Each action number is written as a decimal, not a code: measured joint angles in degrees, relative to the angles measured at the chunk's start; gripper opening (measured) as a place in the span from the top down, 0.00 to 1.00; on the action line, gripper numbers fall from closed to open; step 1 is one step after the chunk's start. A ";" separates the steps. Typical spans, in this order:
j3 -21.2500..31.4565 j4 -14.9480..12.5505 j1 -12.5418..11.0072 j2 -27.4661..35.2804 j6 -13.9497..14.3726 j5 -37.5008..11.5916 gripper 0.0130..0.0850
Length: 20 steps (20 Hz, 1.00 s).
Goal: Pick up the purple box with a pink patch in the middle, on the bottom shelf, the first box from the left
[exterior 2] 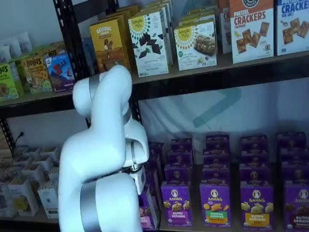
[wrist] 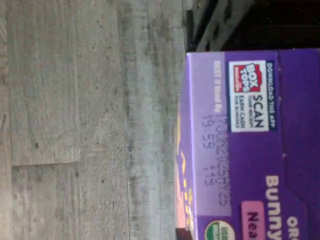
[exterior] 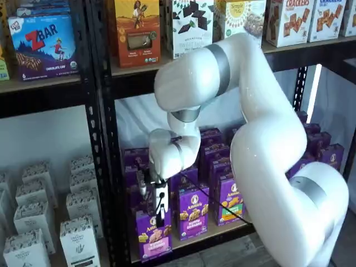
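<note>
**Inspector A:** We find the purple box [exterior: 153,232] at the left end of the bottom shelf [exterior: 189,240], upright in the front row, close to the black front rim. The pink patch shows low on its face. Just beside it stands a purple carton with a purple label [exterior: 193,214], and past that one with a green patch [exterior: 231,201].

**Inspector B:** And the gripper [exterior: 159,214]?

**A:** In a shelf view its white body hangs from the wrist directly over the box, black fingers pointing down across the box's top edge. We judge the fingers clenched on the purple box, at its upper part. No gap between them shows. The other shelf view hides the fingers behind the arm [exterior 2: 104,159], so the grip cannot be checked from there.

**B:** Does the wrist view agree?

**A:** It does. The box's top panel [wrist: 250,145] fills much of that picture at close range, date stamp and scan label legible, with grey floor [wrist: 75,120] beyond it. The fingers themselves are out of sight there.

**B:** The relation that governs the coming move?

**A:** The box sits straight beneath the gripper, long axis vertical and in line with the fingers. We judge that the lift must go upward and outward, toward the front of the shelf. The neighbouring carton stands very near on one side and the black upright [exterior: 105,167] near on the other, so sideways drift risks a knock.
</note>
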 joint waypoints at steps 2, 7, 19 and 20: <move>2.26 0.11 0.15 -1.44 0.02 -1.16 0.67; 9.07 0.65 0.61 -5.96 -0.14 -4.30 0.67; 18.98 1.07 0.90 -13.51 -0.32 -7.10 0.78; 19.39 1.05 0.88 -13.92 -0.32 -7.10 0.78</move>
